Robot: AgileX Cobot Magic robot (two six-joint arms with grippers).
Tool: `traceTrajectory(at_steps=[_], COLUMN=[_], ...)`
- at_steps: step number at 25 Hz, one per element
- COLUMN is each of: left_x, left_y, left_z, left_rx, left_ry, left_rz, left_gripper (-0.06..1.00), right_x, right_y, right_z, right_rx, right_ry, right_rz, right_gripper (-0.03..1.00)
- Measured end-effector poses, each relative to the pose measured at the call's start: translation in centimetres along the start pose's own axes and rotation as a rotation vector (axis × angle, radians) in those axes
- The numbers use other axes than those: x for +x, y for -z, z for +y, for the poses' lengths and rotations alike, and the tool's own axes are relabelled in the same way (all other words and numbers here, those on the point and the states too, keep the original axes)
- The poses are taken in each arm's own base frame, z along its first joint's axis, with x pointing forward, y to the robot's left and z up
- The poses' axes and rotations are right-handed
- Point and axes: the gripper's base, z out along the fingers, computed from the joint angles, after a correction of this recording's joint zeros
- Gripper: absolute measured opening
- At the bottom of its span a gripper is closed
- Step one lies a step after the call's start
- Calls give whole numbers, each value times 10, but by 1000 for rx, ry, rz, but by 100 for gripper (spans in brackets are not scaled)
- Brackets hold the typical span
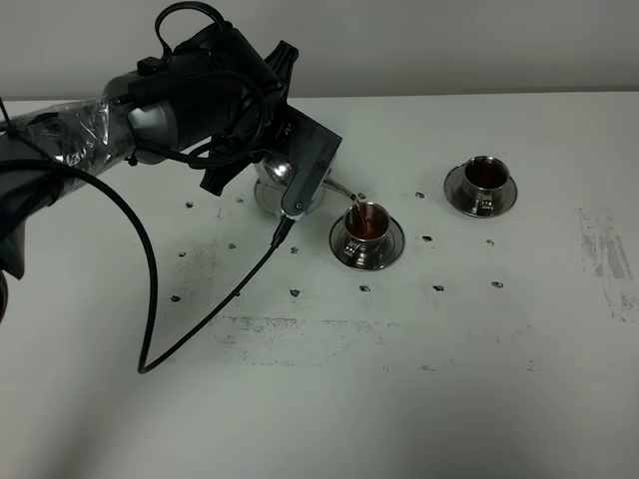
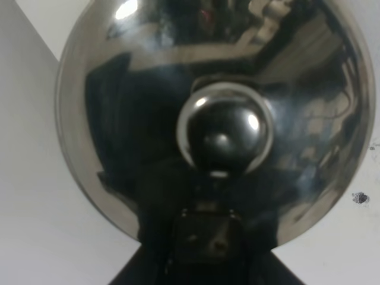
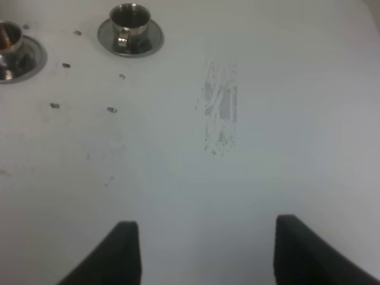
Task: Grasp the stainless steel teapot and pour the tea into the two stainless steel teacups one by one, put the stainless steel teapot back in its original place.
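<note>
Pouring tea [image 1: 356, 207] into mid-tabletop teacup [image 1: 366, 228], left pincer [image 2: 205, 237] clamping shut on stainless steel teapot [image 2: 119, 119]; teacup nearer right edge [image 1: 482, 178] already holding tea. Next: righting teapot slowly, returning it.

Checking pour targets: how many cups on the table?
2. One cup sits below the teapot spout, near centre; the other cup stands farther right. The left arm could hide more.

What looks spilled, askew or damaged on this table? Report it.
No clear spill: the teapot is tilted and pours straight into the near teacup. Small dark specks dot the table across its middle; drips or marks, cannot tell. A grey scuffed patch mars the right side.
</note>
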Motion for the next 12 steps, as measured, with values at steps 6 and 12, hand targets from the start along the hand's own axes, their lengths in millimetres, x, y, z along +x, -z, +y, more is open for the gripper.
traceTrajectory(at_steps=[6,12], left_x=[0,1], left_y=[0,0], left_z=[0,1], left_rx=[-1,-11], left_ry=[-3,-20], left_rz=[1,14], left_gripper=[19,19], right_x=[0,0], right_y=[0,0], right_z=[0,0], right_rx=[0,0], right_ry=[0,0], right_rz=[0,0], right_gripper=[50,50])
